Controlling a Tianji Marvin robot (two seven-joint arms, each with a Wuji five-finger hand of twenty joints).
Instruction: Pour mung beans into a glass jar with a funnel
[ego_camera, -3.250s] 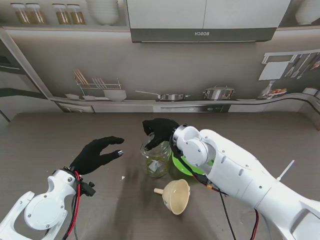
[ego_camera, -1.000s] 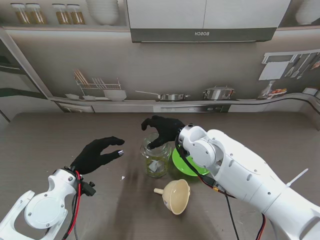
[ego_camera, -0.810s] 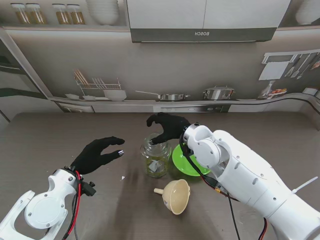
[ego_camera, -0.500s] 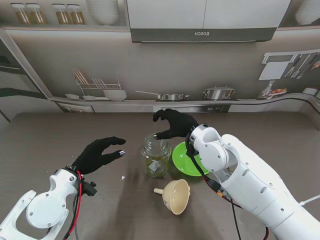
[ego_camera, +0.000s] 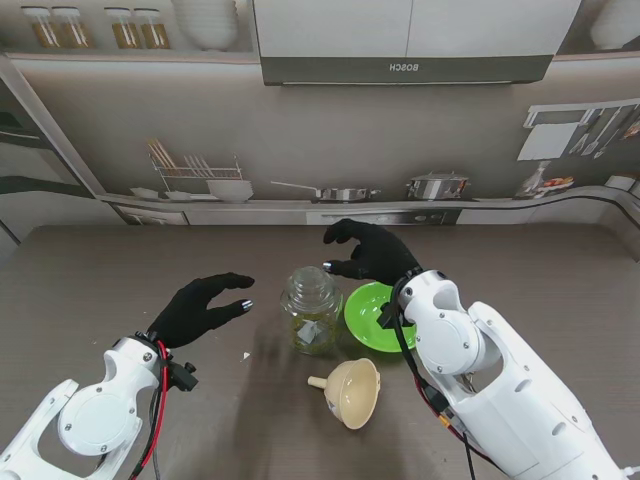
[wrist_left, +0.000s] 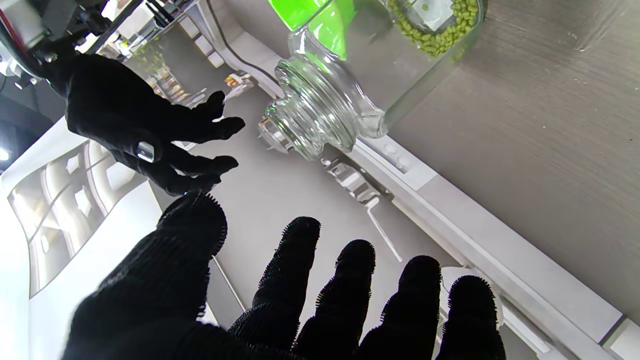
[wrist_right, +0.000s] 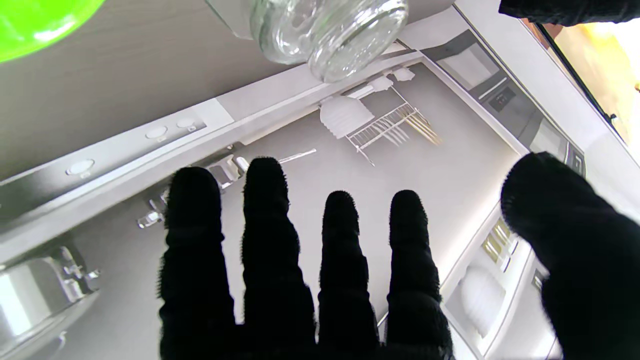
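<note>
Right hand: your right hand (ego_camera: 368, 251) is spread, fingers apart, holding nothing; it hovers just past the jar's far-right side, fingertips near the jar's mouth but not on it.
Right fingers: in the right wrist view the four fingers (wrist_right: 265, 235) stand fanned and the thumb (wrist_right: 575, 240) is set wide; nothing lies between them.
Left hand: your left hand (ego_camera: 200, 308) is also released, fingers loosely curved and apart, grasping nothing, well to the left of the jar.
Jar: the jar (ego_camera: 311, 310) stands upright mid-table between your two hands, its glass lid on, with mung beans (wrist_left: 440, 30) lying at its bottom.
Funnel: the funnel (ego_camera: 352, 392) lies tipped on the table, nearer to you than the jar and apart from both hands; its spout points left.
Bowl: a green bowl (ego_camera: 375, 316) sits just right of the jar, under your right wrist.
In the way: you have bare table (ego_camera: 120, 270) between your left hand and the jar; the right forearm (ego_camera: 480, 370) crosses just right of the funnel.
</note>
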